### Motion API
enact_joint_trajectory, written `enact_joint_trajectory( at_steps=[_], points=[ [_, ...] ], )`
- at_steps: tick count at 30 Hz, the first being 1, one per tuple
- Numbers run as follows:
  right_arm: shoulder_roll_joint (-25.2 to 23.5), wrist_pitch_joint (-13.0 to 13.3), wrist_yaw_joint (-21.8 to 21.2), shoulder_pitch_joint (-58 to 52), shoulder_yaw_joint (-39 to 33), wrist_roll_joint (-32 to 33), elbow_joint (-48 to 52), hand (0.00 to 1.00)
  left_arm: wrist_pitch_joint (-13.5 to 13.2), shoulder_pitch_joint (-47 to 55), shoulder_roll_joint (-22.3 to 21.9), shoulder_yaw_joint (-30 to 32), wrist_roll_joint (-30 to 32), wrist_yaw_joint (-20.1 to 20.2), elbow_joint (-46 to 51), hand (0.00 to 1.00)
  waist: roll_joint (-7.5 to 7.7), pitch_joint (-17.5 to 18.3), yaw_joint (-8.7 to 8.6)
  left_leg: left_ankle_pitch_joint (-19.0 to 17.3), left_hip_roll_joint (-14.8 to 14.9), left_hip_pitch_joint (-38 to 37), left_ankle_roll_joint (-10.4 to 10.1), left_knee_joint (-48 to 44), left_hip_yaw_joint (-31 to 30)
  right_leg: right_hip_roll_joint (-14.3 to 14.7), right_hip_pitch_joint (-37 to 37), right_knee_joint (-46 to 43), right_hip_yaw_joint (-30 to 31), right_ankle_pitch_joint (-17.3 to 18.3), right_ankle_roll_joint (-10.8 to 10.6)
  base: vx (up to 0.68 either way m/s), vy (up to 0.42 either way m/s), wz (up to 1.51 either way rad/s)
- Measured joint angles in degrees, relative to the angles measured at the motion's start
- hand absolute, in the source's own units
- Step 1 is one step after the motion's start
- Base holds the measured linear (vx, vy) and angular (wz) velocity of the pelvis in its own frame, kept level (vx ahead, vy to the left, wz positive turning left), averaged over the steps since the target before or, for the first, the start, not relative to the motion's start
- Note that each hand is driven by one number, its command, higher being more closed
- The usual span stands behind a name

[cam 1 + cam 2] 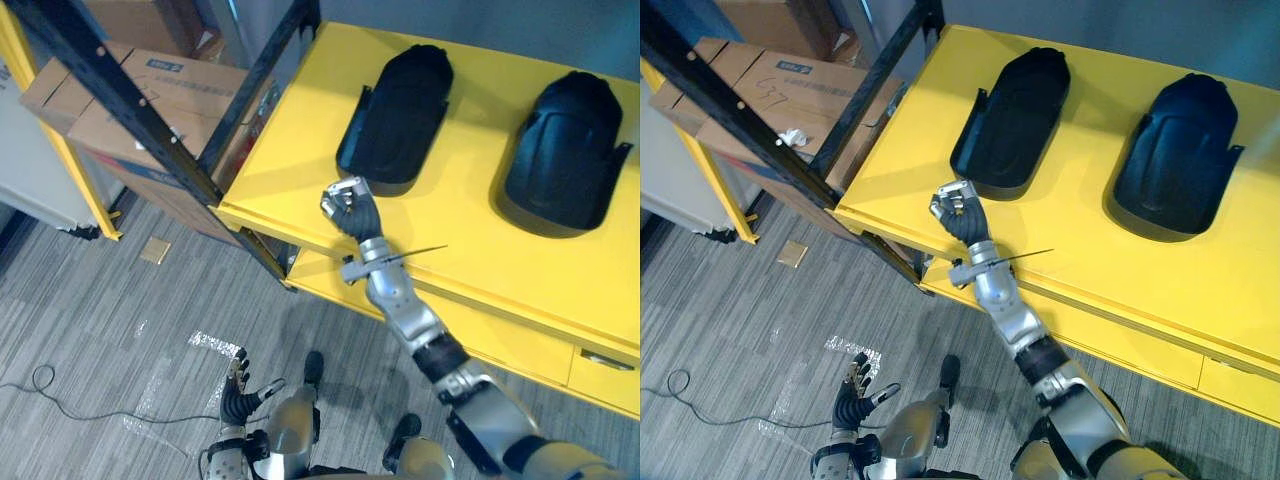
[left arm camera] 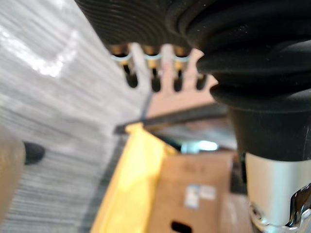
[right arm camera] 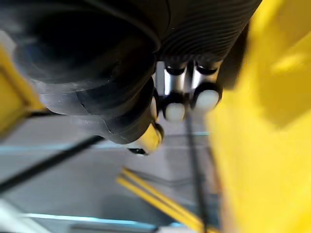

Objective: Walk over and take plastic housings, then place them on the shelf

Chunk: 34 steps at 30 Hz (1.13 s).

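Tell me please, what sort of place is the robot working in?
Probably a storeroom or small warehouse. A yellow shelf on a black steel frame carries two black plastic housings, stacked cardboard boxes sit beside it, and the floor is grey carpet.

I see the left housing (image 1: 395, 118) and right housing (image 1: 565, 150) both black on a bright yellow shelf (image 1: 300, 140), brown cardboard boxes (image 1: 195, 95), and grey fine-streaked carpet (image 1: 120, 320).

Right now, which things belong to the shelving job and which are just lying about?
Job: left housing, right housing, yellow shelf under them, right hand at its front edge.
Lying about: cardboard boxes, cardboard scrap on the floor. Left hand hangs idle.
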<state>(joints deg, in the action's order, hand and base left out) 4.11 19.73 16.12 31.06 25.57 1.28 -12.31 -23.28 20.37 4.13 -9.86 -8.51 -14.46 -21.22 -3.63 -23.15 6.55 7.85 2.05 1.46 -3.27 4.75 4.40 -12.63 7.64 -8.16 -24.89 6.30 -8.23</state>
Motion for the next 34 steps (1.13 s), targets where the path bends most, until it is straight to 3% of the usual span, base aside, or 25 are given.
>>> enact_joint_trajectory(
  at_steps=[2, 5, 9, 14, 17, 19, 20, 23, 24, 26, 28, 30, 34],
  points=[
    [-0.04, -1.06, -1.10, -3.44, -0.94, 0.17, 9.86, 0.00, 1.02, 0.59, 0.05, -0.18, 0.07, -0.04, 0.78, 0.00, 3.39, 2.29, -1.01, -0.23, 0.70, -1.63, -0.28, 0.00, 4.30, 0.23, 0.48, 0.60, 1.98, -0.26, 0.40, 0.03, -0.019, -0.39],
    [0.45, -2.25, -3.48, -7.12, -3.09, 2.54, 14.81, 0.00, 2.30, 0.93, 0.03, -0.49, 0.14, -0.02, 1.11, 0.00, 5.06, 4.49, -1.39, -0.81, 1.37, -2.52, -0.63, 0.25, 5.62, 0.85, 0.43, 1.08, 3.50, -0.60, 0.88, -0.03, -0.030, -0.35],
    [2.96, -4.39, -5.08, -10.69, -4.28, 4.29, 17.96, 0.00, 2.23, 1.61, -0.11, -0.46, 0.60, -0.13, 1.04, 0.00, 4.74, 6.56, -2.50, -1.66, 1.76, -2.75, -0.51, 0.33, 7.05, 1.58, 0.33, 2.04, 4.59, -1.48, 0.75, -0.09, 0.000, -0.15],
    [4.07, -4.64, -4.70, -20.97, -10.64, 6.98, 23.46, 0.00, 2.16, 2.27, -0.43, -0.49, 1.84, -0.58, 1.04, 0.00, 4.27, 9.63, -2.86, -1.79, 1.90, -3.20, -0.33, 0.35, 8.71, 1.77, 0.08, 3.80, 6.00, -1.89, 0.87, -0.06, 0.025, -0.20],
    [4.18, -4.47, -0.99, -30.08, -18.38, 6.38, 25.53, 0.00, 2.16, 2.20, -1.22, -0.40, 2.22, -2.34, 1.03, 0.00, 4.41, 11.47, -4.47, -1.39, 1.92, -3.24, -0.26, 0.37, 9.72, 1.81, -0.61, 3.84, 6.95, -1.99, 0.94, 0.00, 0.015, -0.15],
    [3.68, -4.36, 1.59, -34.73, -23.20, 3.52, 25.56, 0.00, 2.21, 2.06, -1.58, 0.06, 2.10, -2.99, 0.83, 0.00, 4.53, 12.26, -4.97, -1.38, 2.22, -3.23, -0.27, 0.36, 11.26, 2.06, -1.67, 3.87, 8.64, -2.51, 0.92, 0.04, 0.018, -0.38],
    [3.03, -4.27, 4.30, -37.63, -26.26, 1.20, 25.56, 0.00, 2.27, 1.98, -2.10, 0.88, 1.84, -3.02, 0.31, 0.00, 4.57, 12.49, -6.09, -1.38, 2.39, -3.27, -0.27, 0.36, 11.82, 2.34, -1.74, 4.10, 9.41, -3.51, 0.92, 0.05, 0.005, -0.36],
    [-0.93, 0.29, 13.68, -46.39, -35.24, 0.16, 25.55, 0.00, 2.32, 1.67, -3.05, 4.84, 1.56, -3.48, -2.71, 0.00, 4.64, 13.10, -8.38, -1.56, 3.09, -3.43, -0.52, 0.36, 14.41, 3.04, -2.90, 4.63, 12.05, -4.27, 1.22, 0.03, 0.005, -0.38],
    [-1.62, 0.85, 14.71, -47.50, -36.46, 0.17, 25.55, 0.00, 2.32, 1.72, -3.10, 5.46, 1.52, -3.62, -2.97, 0.00, 4.63, 13.12, -8.74, -1.62, 3.25, -3.47, -0.60, 0.36, 14.78, 3.21, -3.09, 4.69, 12.43, -4.39, 1.29, 0.01, -0.002, -0.48],
    [-5.33, 6.27, 21.61, -54.14, -44.64, 0.90, 24.56, 0.00, 2.63, 1.72, -3.71, 10.25, -0.32, -5.31, -5.24, 0.00, 4.60, 13.30, -10.84, -2.01, 4.15, -4.52, -1.08, 0.36, 17.68, 3.84, -3.68, 5.17, 15.06, -5.18, 1.55, 0.00, -0.003, -0.60],
    [-6.87, 8.88, 24.09, -57.79, -49.20, 3.43, 21.22, 0.00, 3.37, 1.84, -4.25, 13.57, -0.91, -5.65, -7.78, 0.00, 4.63, 14.45, -11.72, -2.78, 4.97, -5.77, -1.54, 0.37, 19.86, 4.07, -3.62, 5.34, 17.04, -5.25, 1.55, -0.02, 0.000, -0.64],
    [-7.68, 9.68, 23.58, -60.27, -52.69, 5.92, 15.08, 0.00, 4.08, 1.78, -4.71, 15.76, -2.01, -5.61, -10.38, 0.00, 4.63, 16.15, -12.54, -3.75, 5.44, -6.74, -1.88, 0.37, 21.66, 4.52, -3.57, 5.41, 18.54, -5.01, 1.81, -0.02, -0.002, -0.52],
    [-8.48, 8.78, 16.22, -62.15, -54.27, 14.17, -3.32, 0.00, 5.22, 0.60, -4.93, 18.63, -2.31, -5.04, -16.00, 0.00, 5.25, 17.48, -12.85, -4.08, 6.44, -9.41, -2.32, 0.38, 25.73, 4.72, -3.42, 4.79, 18.77, -4.43, 2.23, -0.01, -0.002, -0.34]
  ],
)
